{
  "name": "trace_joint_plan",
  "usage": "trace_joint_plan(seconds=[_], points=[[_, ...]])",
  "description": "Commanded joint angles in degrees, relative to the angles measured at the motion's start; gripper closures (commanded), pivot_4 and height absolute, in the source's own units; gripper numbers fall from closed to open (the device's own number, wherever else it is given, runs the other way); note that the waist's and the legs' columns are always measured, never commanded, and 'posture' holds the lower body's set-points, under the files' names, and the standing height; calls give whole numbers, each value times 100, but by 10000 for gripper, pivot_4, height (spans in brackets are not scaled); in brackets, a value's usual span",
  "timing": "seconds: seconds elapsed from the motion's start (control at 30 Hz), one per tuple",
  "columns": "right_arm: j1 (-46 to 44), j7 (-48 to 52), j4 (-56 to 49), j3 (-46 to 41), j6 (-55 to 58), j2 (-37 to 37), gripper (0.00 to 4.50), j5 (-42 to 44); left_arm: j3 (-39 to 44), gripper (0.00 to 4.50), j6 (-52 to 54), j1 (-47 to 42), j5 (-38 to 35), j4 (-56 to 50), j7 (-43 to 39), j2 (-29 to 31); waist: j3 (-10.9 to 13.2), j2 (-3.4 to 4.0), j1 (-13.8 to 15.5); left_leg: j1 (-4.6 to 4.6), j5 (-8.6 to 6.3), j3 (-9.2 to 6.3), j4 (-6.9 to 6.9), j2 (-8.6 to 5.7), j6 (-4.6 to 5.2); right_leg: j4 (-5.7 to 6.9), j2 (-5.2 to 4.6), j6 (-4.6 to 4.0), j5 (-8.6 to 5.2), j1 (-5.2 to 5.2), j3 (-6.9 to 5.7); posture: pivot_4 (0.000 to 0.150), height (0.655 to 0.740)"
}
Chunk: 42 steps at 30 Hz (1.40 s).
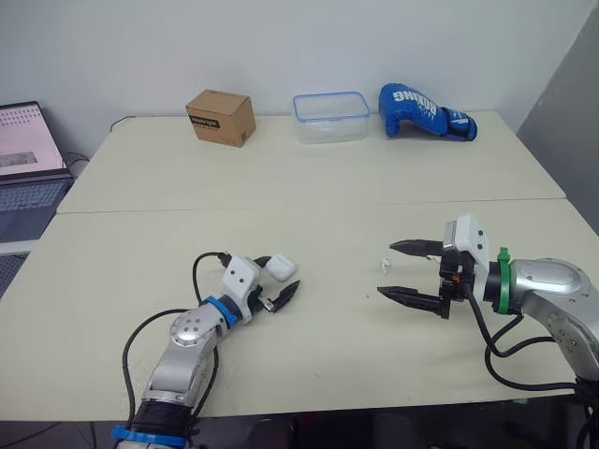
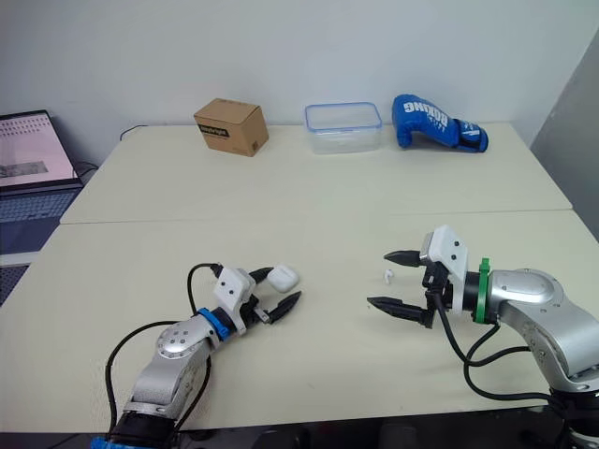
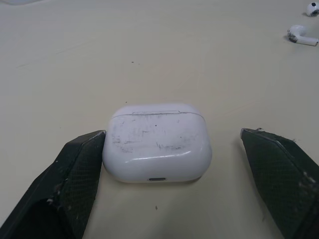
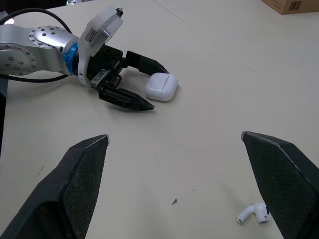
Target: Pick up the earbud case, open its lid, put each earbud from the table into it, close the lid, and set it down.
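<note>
The white earbud case (image 1: 281,268) lies shut on the cream table (image 1: 309,355), left of centre. My left gripper (image 1: 282,274) is open around it; in the left wrist view one finger (image 3: 75,174) touches the case's (image 3: 157,144) side and the other stands apart. A white earbud (image 1: 384,265) lies right of centre, and a second earbud (image 3: 313,7) shows just beyond the first earbud (image 3: 301,36) in the left wrist view. My right gripper (image 1: 386,269) is open wide, well above the table, with the earbud (image 4: 253,213) lower than its fingertips, untouched.
Along the far edge stand a cardboard box (image 1: 221,117), a clear plastic container (image 1: 330,117) and a blue boxing glove (image 1: 426,112). A laptop (image 1: 28,159) sits off the table's left side. A seam (image 1: 309,208) crosses the table behind the grippers.
</note>
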Motion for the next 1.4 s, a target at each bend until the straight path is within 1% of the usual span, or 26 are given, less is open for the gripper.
trace_joint_plan(seconds=[0.03, 0.67, 0.7, 0.73, 0.83, 0.87, 1.17, 1.23, 1.3, 1.4], points=[[-18, 53, -135, -72, -106, -20, 263, 7, -158, 0, -56, 15, 105, 166, 32, -82, -1, 2, 5, 0, 0, 0, 0, 0, 0, 0, 0, 0, 0, 0, 0, 1500, 7307], [1, 61, -118, -51, -103, 0, 263, -10, 20, 0, -94, 152, 42, 183, 115, 59, -6, 9, -14, 5, 0, 0, 0, 2, 0, 2, 1, 0, 0, 2, 1, 1500, 7307], [-3, 61, -107, -48, -109, 3, 0, -17, 17, 3975, -78, 148, 25, 185, 123, 40, -5, 9, -14, 5, 0, 0, 0, 2, 0, 2, 1, 0, 0, 2, 1, 1500, 7307], [-5, 60, -102, -46, -112, 5, 0, -21, 19, 5618, -51, 148, 8, 182, 135, 23, -6, 9, -14, 5, 0, 0, 0, 2, 0, 2, 1, 0, 0, 2, 0, 1500, 7307], [15, 45, -119, -62, -109, 5, 0, -19, 6, 14916, -53, 149, 7, 192, 130, 20, -6, 9, -14, 5, 0, 0, 0, 2, 0, 2, 1, 0, 0, 2, 0, 1500, 7307], [28, 42, -129, -68, -109, 2, 0, -18, 5, 17129, -62, 159, 10, 195, 119, 32, -6, 9, -14, 5, 0, -1, 0, 2, 0, 2, 1, 0, 0, 2, 0, 1500, 7307], [41, 60, -130, -79, -62, -24, 0, 19, -20, 17128, -211, 184, 145, 168, 156, 102, -6, 10, -20, 5, 0, 0, 0, 2, 1, 2, 1, 1, 0, 2, 1, 1500, 7307], [-101, 91, -33, -97, 30, -40, 0, 92, 15, 17128, -426, 58, 210, 91, 176, 151, -6, 10, -22, 5, 0, 0, -1, 2, 1, 1, 1, 1, 0, 2, 0, 1500, 7307], [-325, 105, 143, -101, 229, -59, 0, 187, 17, 17128, -786, -153, 430, 28, 215, 273, -4, 8, -30, 4, 0, 0, -1, 2, 0, 2, 2, 0, 0, 1, 0, 1500, 7307], [-660, 81, 451, -8, 518, -38, 0, 210, -33, 17128, -1043, -396, 525, -145, 73, 406, -3, 5, -23, 2, 1, -4, -1, 4, -1, 2, 4, 0, 0, 0, -3, 1500, 7307]])
